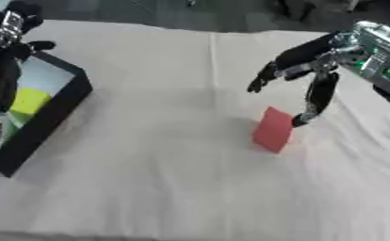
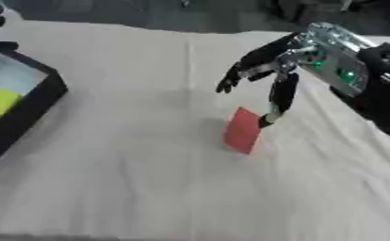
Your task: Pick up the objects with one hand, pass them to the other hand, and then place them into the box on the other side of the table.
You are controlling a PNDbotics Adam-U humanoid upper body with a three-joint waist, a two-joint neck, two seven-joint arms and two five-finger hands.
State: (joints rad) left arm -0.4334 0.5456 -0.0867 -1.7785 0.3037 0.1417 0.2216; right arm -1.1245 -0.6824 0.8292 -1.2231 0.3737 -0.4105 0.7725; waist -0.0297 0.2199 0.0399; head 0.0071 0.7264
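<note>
Right hand [image 1: 313, 80] beside red block [image 1: 273, 129] (box [image 1: 66, 101] far)

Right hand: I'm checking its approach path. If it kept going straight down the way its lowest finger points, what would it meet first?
The right hand would meet the red block first; its lowest fingertip already seems to touch the block's upper right edge, though depth is unclear.
</note>
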